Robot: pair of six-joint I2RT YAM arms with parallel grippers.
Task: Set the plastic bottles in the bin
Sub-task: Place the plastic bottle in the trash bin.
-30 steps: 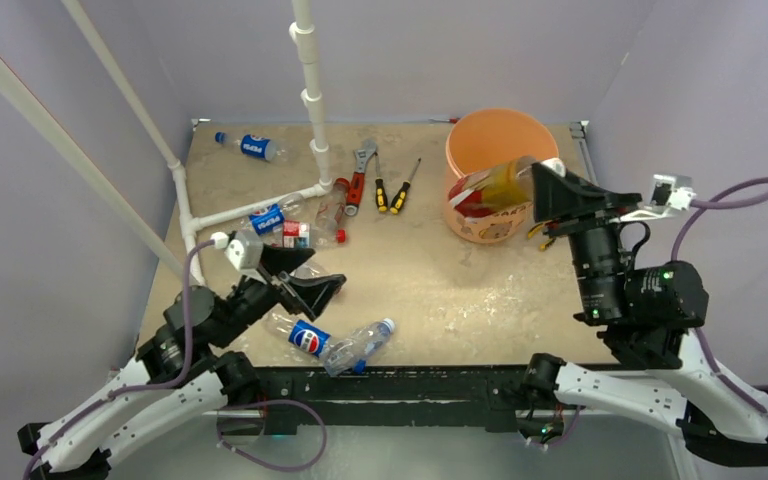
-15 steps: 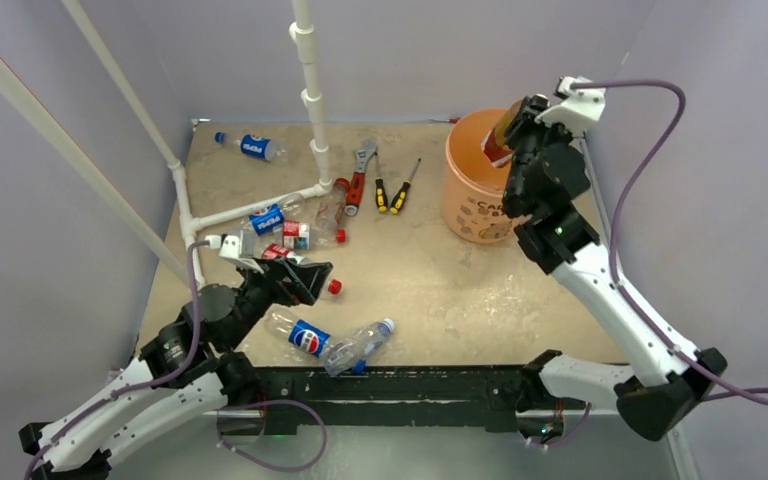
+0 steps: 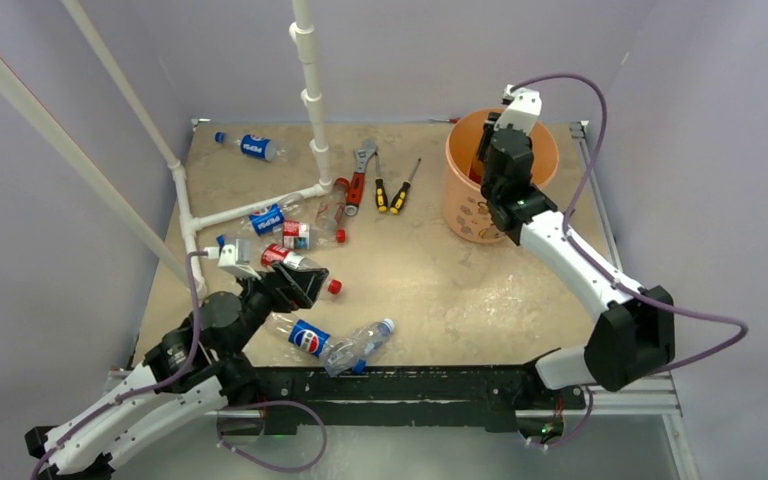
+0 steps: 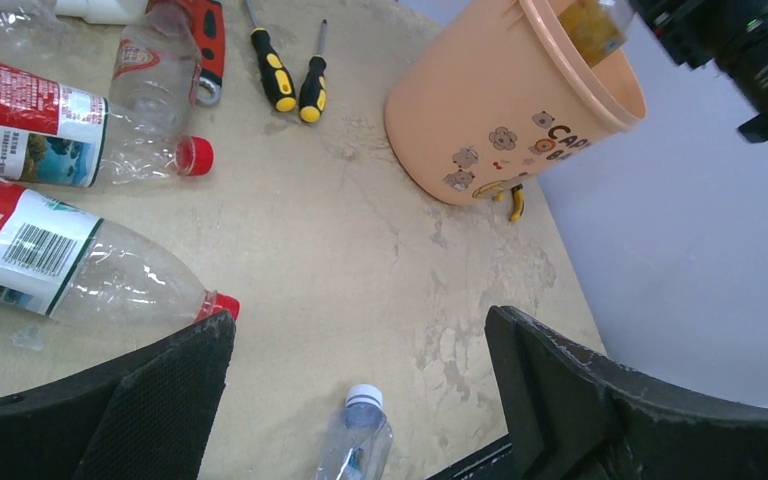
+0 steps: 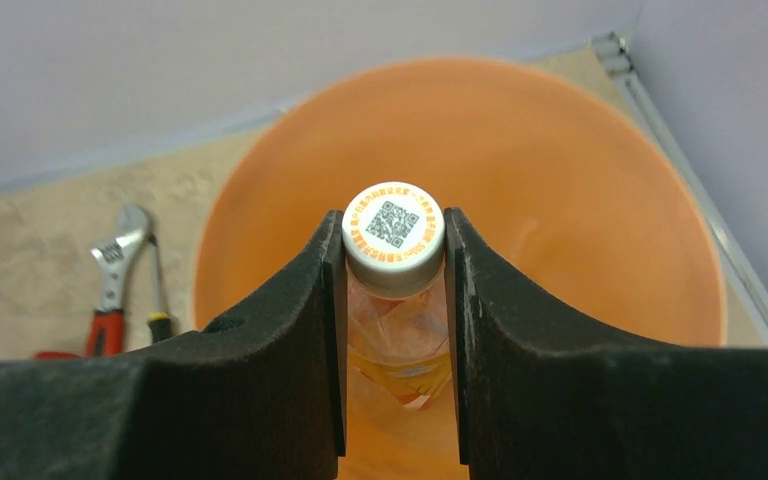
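My right gripper [image 3: 493,165] is shut on the white cap of an amber-filled bottle [image 5: 394,330], which hangs inside the mouth of the orange bin [image 3: 463,205]. The bin's rim [image 5: 620,190] surrounds the gripper [image 5: 394,300]. My left gripper [image 3: 303,284] is open and empty, well above a red-labelled bottle [image 4: 55,255] with a red cap. In the left wrist view its gripper [image 4: 360,375] frames bare table and a clear pale-capped bottle [image 4: 358,440]. Pepsi bottles lie at the front [image 3: 307,338], by the pipe [image 3: 268,217] and at the back left [image 3: 252,146].
A white pipe frame [image 3: 312,90] stands at the back left. A red-handled wrench [image 3: 358,175] and two yellow-black screwdrivers [image 3: 392,188] lie beside it. More red-labelled bottles [image 3: 305,235] lie by the pipe. The bin also shows in the left wrist view [image 4: 480,120].
My right arm has swung the amber bottle from beside the bin's front to over and into its mouth. My left gripper has edged forward and lower over the red-labelled bottle.
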